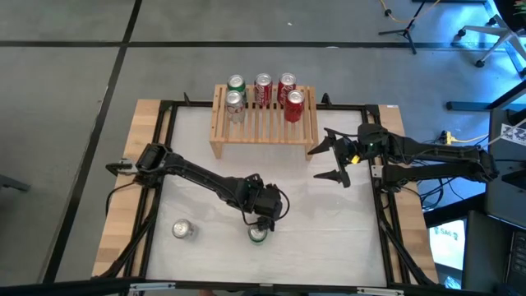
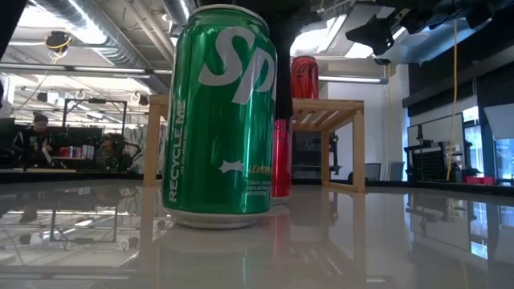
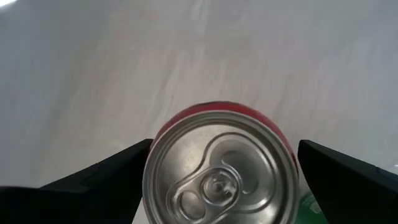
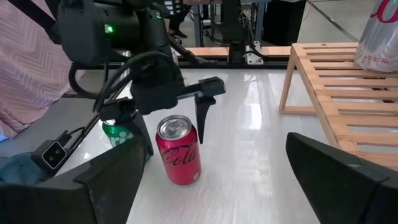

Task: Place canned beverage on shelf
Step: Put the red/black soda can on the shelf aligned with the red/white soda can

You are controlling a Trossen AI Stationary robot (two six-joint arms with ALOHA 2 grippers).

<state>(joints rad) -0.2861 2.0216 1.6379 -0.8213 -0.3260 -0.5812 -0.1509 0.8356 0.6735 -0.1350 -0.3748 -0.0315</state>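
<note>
The red can (image 4: 179, 158) stands upright on the white worktop (image 1: 329, 222), near the front edge and well apart from the shelf (image 1: 265, 117). It's a Coca-Cola can, script logo readable in the right wrist view, silver lid with the pull tab intact. The left tool (image 4: 171, 127) hangs right over it with its fingers spread wide, one on either side of the can and clear of its wall, so nothing is gripped. From the left wrist camera the lid (image 3: 219, 168) fills the gap between the two dark fingers (image 3: 102, 180).

Just beside the red can stands a green can (image 2: 218, 112); the low view reads "RECYCLE ME" up its side, with big white letters "Sp" at the top, the rest turned away. Another silver can (image 1: 182, 229) sits toward the front left corner of the worktop.

On to the shelf: light natural wood, slatted top, solid side legs, set at the back of the worktop. Five cans already on the slats, a green one (image 1: 237, 83) and two red ones (image 1: 263, 89) along the back, a silver one (image 1: 235, 105) and a red one (image 1: 294, 104) in front of them. The front of the slats is bare.

The right tool (image 1: 335, 159) waits just right of the shelf, fingers wide apart, empty. Between it and the left tool lies open white surface.
</note>
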